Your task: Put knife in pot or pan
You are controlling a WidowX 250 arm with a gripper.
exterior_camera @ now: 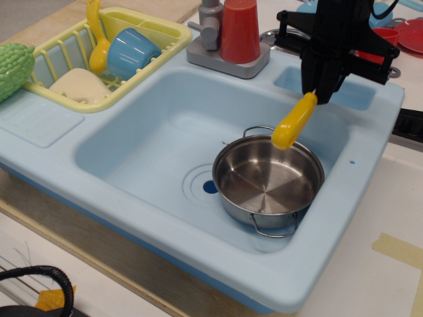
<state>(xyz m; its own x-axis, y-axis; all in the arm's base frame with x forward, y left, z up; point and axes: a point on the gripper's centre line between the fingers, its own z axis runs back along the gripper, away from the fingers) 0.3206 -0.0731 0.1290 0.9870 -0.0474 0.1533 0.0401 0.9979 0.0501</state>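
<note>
My pincer (322,92), near the table's far right corner, is clamped on the blade end of the knife (294,122) — its chunky yellow handle hangs down-left, above the far rim of the pot (268,183). I judge the knife light, stiff, smooth plastic, apt to swivel; a hold nearer the handle would steady it. The pot is shallow, round, polished steel with wire loops — seated in the pale-blue plastic sink (142,142).

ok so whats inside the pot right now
Nothing: the pot shows a bare shiny bottom. The knife hangs above its rim, in the gripper, which covers the blade.
</note>
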